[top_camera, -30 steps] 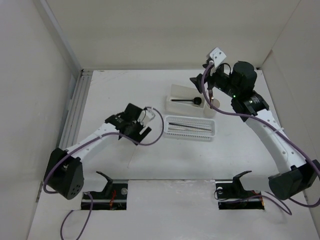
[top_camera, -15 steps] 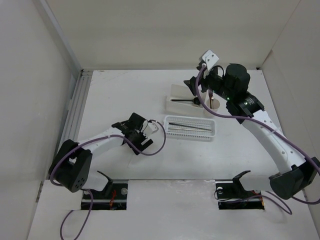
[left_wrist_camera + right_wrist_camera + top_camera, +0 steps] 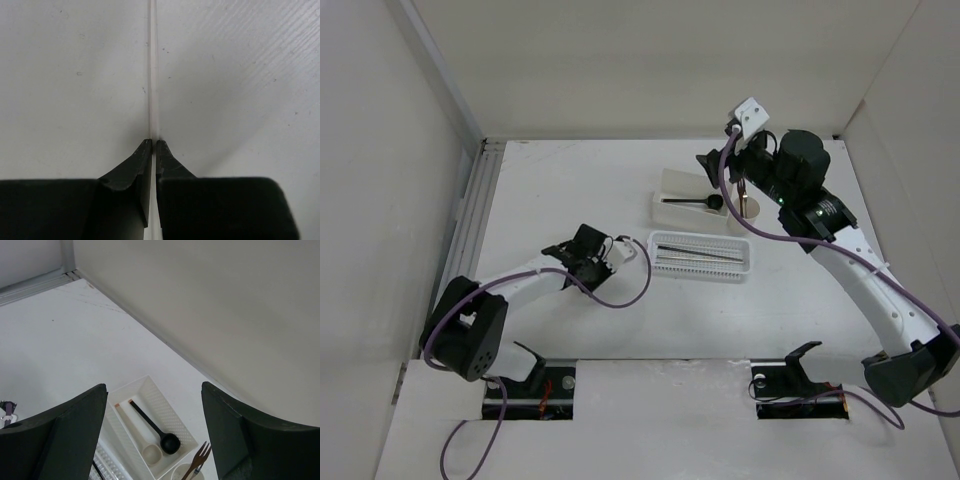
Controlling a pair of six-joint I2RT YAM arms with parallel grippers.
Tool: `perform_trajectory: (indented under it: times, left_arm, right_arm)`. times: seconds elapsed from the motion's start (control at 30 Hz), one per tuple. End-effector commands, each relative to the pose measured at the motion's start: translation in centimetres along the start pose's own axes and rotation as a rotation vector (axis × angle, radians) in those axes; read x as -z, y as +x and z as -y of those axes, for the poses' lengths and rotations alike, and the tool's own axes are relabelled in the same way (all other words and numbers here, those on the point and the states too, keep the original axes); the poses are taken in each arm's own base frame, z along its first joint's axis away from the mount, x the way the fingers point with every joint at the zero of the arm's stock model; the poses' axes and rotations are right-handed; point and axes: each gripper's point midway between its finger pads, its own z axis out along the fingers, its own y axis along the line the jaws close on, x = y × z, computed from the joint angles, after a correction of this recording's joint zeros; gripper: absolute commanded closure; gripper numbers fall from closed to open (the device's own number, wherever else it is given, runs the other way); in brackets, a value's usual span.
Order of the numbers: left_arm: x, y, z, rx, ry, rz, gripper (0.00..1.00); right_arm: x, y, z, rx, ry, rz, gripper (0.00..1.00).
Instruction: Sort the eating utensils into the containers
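Note:
A black spoon (image 3: 155, 432) and a beige spoon (image 3: 142, 437) lie side by side in the white square box (image 3: 170, 405). A small fork (image 3: 199, 460) stands in the cream cup (image 3: 177, 474). Thin sticks (image 3: 698, 255) lie in the long mesh basket (image 3: 748, 258). My right gripper (image 3: 154, 386) hangs open and empty above the box (image 3: 675, 185) and cup (image 3: 750, 207). My left gripper (image 3: 153, 141) is low over bare table left of the basket, jaws shut. A thin pale line runs out from its tips; I cannot tell whether it is a seam or a stick.
White walls close the table at the back and on both sides. A metal rail (image 3: 470, 220) runs along the left edge. Purple cables (image 3: 620, 295) loop from both arms. Two black brackets (image 3: 535, 365) sit at the near edge.
The left arm has drawn back toward its base and sunk lower, and its jaws have closed. The right gripper swayed a little and stays open above the box.

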Motion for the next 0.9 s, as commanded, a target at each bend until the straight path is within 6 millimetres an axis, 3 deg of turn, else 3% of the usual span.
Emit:
perform_trajectory:
  times: [0.0, 0.1, 0.23, 0.3, 0.33, 0.37, 0.4, 0.47, 0.53, 0.6, 0.63, 0.67, 0.77, 0.8, 0.83, 0.87]
  left_arm:
    - [-0.4, 2.2, -0.1, 0.06, 0.015, -0.085, 1.0]
    - [0.5, 0.7, -2.3, 0.102, -0.038, -0.069, 1.0]
    - [2.7, -2.8, -4.9, 0.042, -0.109, -0.014, 1.0]
    - [4.0, -5.6, -5.7, 0.014, -0.107, 0.046, 1.0]
    - [5.2, -7.9, -5.3, -0.011, -0.086, 0.092, 1.0]
    - [4.9, -7.7, -4.4, -0.024, -0.054, 0.075, 1.0]
    - [6.4, -10.4, -4.5, -0.045, -0.058, 0.133, 1.0]
    - [6.6, -12.4, -2.7, -0.11, -0.017, 0.141, 1.0]
    - [7.7, -15.7, -1.6, -0.201, 0.008, 0.207, 1.0]
    - [7.5, -18.0, 0.8, -0.308, 0.064, 0.224, 1.0]
    - [7.3, -18.8, 1.5, -0.341, 0.083, 0.235, 1.0]
    - [6.2, -19.3, 2.3, -0.388, 0.11, 0.223, 1.0]
    - [5.8, -23.3, 3.1, -0.438, 0.126, 0.275, 1.0]
    - [4.0, -23.5, 4.0, -0.474, 0.152, 0.239, 1.0]
    - [3.5, -24.4, 4.6, -0.485, 0.166, 0.247, 1.0]
    - [4.0, -26.7, 4.8, -0.498, 0.155, 0.29, 1.0]
  right_arm:
    - [0.8, -2.6, 1.0, 0.017, 0.051, 0.074, 0.19]
    - [0.6, -2.7, 1.1, 0.026, 0.051, 0.074, 0.19]
    - [0.4, -2.7, 1.2, 0.036, 0.052, 0.073, 0.19]
    - [0.1, -2.4, 1.1, 0.034, 0.049, 0.065, 0.19]
    - [0.1, -2.4, 1.2, 0.045, 0.049, 0.064, 0.19]
    - [0.1, -2.4, 1.2, 0.045, 0.049, 0.064, 0.19]
    - [-0.1, -2.5, 1.2, 0.045, 0.05, 0.066, 0.19]
    - [-0.1, -2.5, 1.3, 0.055, 0.05, 0.066, 0.19]
    - [-0.1, -2.0, 1.6, 0.053, 0.057, 0.054, 0.19]
    - [0.5, -2.6, 1.9, 0.057, 0.063, 0.071, 0.19]
    - [0.5, -2.0, 2.1, 0.055, 0.068, 0.058, 0.19]
    - [0.8, -2.5, 2.0, 0.066, 0.062, 0.071, 0.19]
    - [1.9, -2.8, 3.1, 0.072, 0.079, 0.084, 0.19]
    - [2.2, -2.7, 3.3, 0.073, 0.081, 0.085, 0.19]
    - [2.3, -2.5, 3.8, 0.074, 0.087, 0.083, 0.19]
    - [2.7, -2.8, 4.2, 0.077, 0.099, 0.088, 0.19]
